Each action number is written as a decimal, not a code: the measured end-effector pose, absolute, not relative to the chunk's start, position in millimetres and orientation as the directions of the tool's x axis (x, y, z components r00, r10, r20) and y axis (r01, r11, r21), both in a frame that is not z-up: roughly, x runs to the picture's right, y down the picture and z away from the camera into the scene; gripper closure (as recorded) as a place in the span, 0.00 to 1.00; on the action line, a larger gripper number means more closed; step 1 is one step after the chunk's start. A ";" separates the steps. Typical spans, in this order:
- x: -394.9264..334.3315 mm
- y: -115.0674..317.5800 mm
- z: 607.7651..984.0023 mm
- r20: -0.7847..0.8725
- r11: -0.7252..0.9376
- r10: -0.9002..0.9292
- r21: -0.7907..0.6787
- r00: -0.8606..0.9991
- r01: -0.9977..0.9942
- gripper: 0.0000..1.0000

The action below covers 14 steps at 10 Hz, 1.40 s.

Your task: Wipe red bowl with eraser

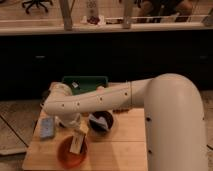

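On the table point(125, 147), a shallow bowl point(64, 154) sits at the front edge, left of centre, with the eraser point(76, 142) inside it. The end effector point(74, 129) hangs directly above the eraser, at the end of an arm point(100, 98) reaching in from the right. A second bowl point(101, 122) lies behind and to the right. A flat pad point(47, 128) lies near the left edge, and a tray point(86, 83) sits at the back edge.
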<state>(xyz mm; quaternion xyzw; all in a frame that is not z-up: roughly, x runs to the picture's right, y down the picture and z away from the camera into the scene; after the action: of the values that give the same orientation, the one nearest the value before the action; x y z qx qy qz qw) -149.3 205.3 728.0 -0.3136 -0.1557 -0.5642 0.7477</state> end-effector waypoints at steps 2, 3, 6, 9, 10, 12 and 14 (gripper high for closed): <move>-172.5 200.8 730.3 0.599 0.134 -0.755 -0.261 0.269 0.956 0.99; -180.6 202.5 731.0 0.607 0.120 -0.754 -0.248 0.251 0.961 0.99; -195.0 225.2 728.3 0.643 0.070 -0.740 -0.221 0.199 0.973 0.99; -166.9 244.9 725.4 0.656 0.085 -0.716 -0.258 0.239 0.962 0.99; -151.8 248.9 724.4 0.652 0.103 -0.709 -0.279 0.267 0.955 0.99; -122.0 249.8 723.3 0.633 0.143 -0.702 -0.326 0.328 0.935 0.99; -110.7 242.9 724.6 0.615 0.167 -0.701 -0.348 0.360 0.922 0.99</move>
<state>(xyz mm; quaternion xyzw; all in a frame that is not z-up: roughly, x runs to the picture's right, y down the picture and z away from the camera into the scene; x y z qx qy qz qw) -110.7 242.9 724.6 -0.3483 -0.1586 -0.5432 0.7473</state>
